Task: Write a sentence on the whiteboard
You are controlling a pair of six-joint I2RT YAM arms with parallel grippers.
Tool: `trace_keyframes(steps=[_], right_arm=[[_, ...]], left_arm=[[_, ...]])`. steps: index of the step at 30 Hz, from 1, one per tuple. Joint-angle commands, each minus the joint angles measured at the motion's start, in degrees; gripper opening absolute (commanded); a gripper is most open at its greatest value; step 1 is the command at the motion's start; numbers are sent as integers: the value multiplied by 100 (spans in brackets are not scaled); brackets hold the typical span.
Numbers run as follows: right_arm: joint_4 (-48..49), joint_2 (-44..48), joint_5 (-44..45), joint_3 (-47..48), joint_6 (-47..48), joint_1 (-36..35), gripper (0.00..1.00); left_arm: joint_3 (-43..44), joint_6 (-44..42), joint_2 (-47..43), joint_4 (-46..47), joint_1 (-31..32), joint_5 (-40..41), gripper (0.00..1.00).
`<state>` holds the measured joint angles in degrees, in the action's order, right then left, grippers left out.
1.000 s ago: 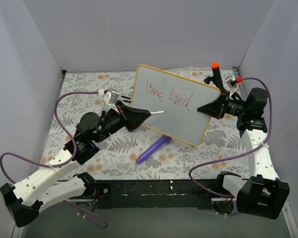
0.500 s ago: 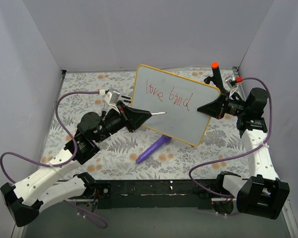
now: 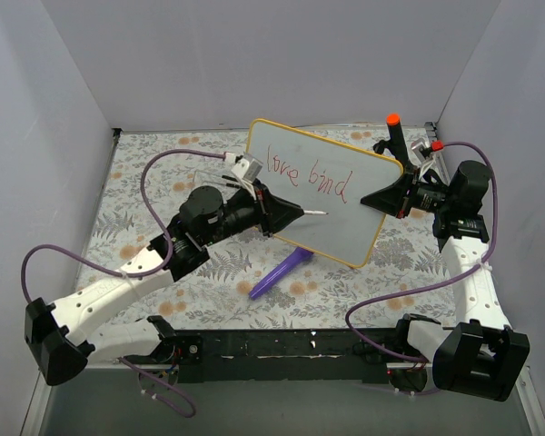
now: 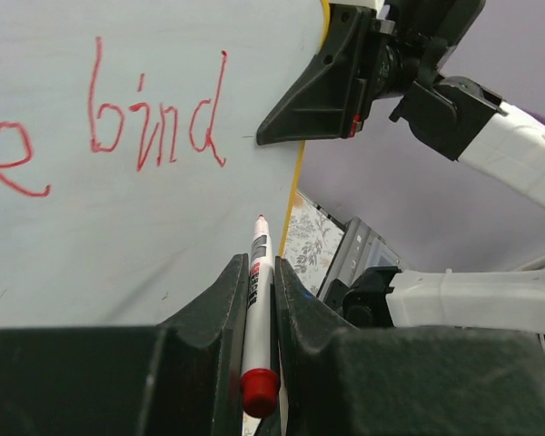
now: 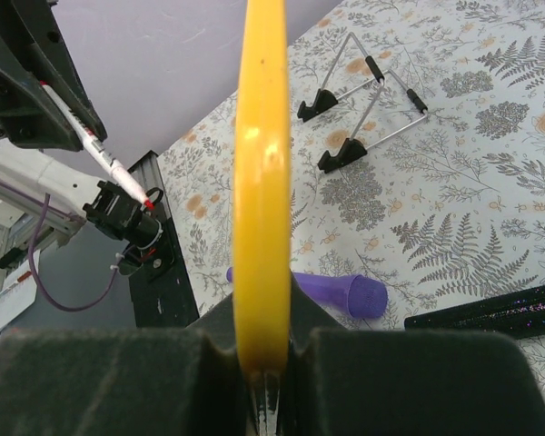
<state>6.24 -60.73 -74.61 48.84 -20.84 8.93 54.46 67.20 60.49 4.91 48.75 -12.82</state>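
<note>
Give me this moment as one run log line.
left gripper: shut on marker, tip by whiteboard, contact unclear | right gripper: shut on whiteboard edge, holding it tilted | writing: red "love bind"

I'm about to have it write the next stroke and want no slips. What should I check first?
1. Marker clamped between left fingers: ok.
2. Right fingers pinching the whiteboard by its yellow edge: ok.
3. Whiteboard tilted up off the table, facing the marker: ok.
4. Marker tip touching the board: cannot tell.
5. Sentence complete: not ok, it reads only "love bind".
</note>
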Motion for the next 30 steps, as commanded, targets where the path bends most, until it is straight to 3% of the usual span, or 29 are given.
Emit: trace_keyframes(steps=[1, 14, 30], right_arm=[[571, 26, -300, 108, -113, -5, 1], [580, -9, -282, 99, -122, -5, 1], [589, 0, -282, 91, -113, -5, 1]], left_arm=[[775, -453, 489, -174, 196, 130, 0], [1910, -893, 1720, -113, 372, 543, 0], [2227, -1077, 1993, -95, 398, 623, 0]])
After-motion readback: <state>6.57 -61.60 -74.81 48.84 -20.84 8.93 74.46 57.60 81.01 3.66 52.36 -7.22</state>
